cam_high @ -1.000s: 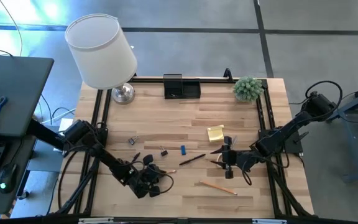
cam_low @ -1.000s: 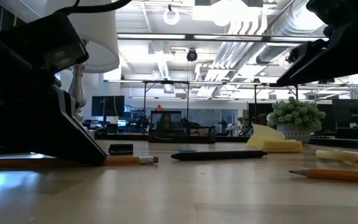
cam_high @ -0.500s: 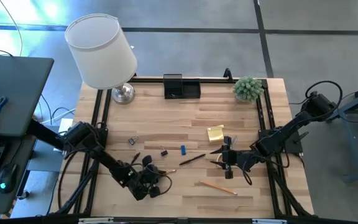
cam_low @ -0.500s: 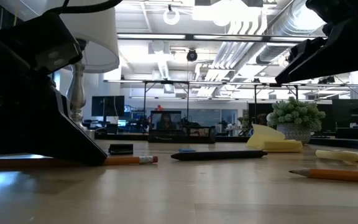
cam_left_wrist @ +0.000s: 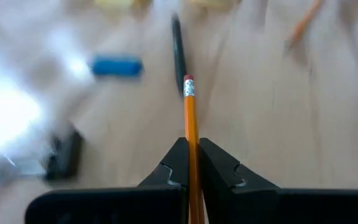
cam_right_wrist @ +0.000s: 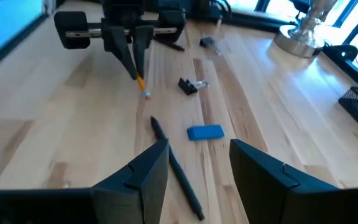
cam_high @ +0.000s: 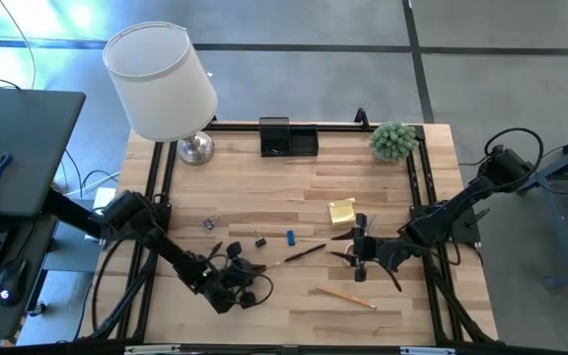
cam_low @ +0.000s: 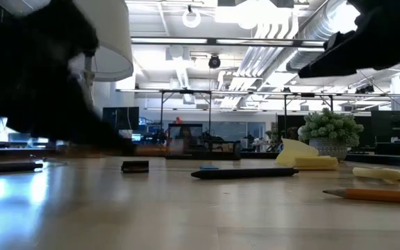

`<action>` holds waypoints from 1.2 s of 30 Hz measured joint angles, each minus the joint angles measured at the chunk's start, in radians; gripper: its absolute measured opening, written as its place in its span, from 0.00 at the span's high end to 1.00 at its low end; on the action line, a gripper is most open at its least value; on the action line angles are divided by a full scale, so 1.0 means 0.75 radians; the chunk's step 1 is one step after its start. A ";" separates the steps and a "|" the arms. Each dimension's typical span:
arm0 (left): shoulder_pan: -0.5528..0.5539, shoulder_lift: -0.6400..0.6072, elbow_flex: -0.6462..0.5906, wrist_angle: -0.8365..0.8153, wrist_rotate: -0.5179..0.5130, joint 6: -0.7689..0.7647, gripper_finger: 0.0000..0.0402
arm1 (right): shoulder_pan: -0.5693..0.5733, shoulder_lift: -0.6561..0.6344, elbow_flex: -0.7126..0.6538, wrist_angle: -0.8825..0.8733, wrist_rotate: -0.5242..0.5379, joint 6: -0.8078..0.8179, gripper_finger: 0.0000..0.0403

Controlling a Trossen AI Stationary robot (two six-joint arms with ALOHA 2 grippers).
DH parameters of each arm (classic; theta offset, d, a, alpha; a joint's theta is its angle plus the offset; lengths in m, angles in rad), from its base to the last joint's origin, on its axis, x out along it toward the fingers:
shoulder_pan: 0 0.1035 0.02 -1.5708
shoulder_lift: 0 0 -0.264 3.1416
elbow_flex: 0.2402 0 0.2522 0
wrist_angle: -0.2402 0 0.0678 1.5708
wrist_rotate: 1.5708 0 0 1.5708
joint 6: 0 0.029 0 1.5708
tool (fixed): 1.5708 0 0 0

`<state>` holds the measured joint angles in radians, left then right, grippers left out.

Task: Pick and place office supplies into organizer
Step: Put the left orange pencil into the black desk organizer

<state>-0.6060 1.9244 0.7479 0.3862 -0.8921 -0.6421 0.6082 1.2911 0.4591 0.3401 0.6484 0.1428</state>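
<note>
My left gripper (cam_high: 252, 270) is at the near left of the table, shut on a wooden pencil (cam_left_wrist: 190, 118) whose eraser end (cam_left_wrist: 188, 81) sticks out beyond the fingertips. My right gripper (cam_right_wrist: 197, 149) hovers open above the table's right half and faces the left one. A black pen (cam_right_wrist: 176, 168), a small blue piece (cam_right_wrist: 205, 132) and a dark clip (cam_right_wrist: 188, 86) lie flat on the wood between them. A yellow sticky-note pad (cam_high: 341, 210) and a second pencil (cam_high: 343, 296) lie near the right gripper. The black organizer (cam_high: 288, 138) stands at the far edge. My left gripper pinches the pencil's shaft (cam_left_wrist: 191, 158) between its two fingers. The pencil lies along the fingers, which come from the table's left and slant downward. The free length juts forward about level from the fingertips (cam_right_wrist: 134, 62).
A white-shaded lamp (cam_high: 161, 84) stands at the far left corner and a small green plant (cam_high: 393, 140) at the far right. Another small clip (cam_high: 211, 223) lies left of centre. The middle of the wooden top behind the loose items is bare.
My left gripper has shut on the pencil and risen, tipping its fingers up. The pencil, which lay flat on the table, has come up off the wood with it. My right gripper has stayed in place, open.
</note>
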 joint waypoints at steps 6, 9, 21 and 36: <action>-0.003 -0.153 0.003 0.015 -0.151 0.173 0.99 | -0.010 0.000 0.000 0.201 -0.015 -0.015 0.58; -0.001 -0.244 0.005 0.022 -0.253 0.279 0.99 | -0.032 0.000 0.000 0.335 -0.073 -0.014 0.58; 0.003 -0.384 0.007 0.531 -0.323 0.808 0.99 | -0.160 0.111 0.000 0.877 -0.249 -0.019 0.58; 0.173 -0.384 0.008 0.742 -0.011 0.850 1.00 | -0.317 0.320 0.148 1.081 -0.530 -0.283 0.58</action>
<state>-0.4764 1.6363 0.7540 0.9427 -0.9002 -0.0044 0.3703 1.5311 0.5704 1.1511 0.2512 -0.0698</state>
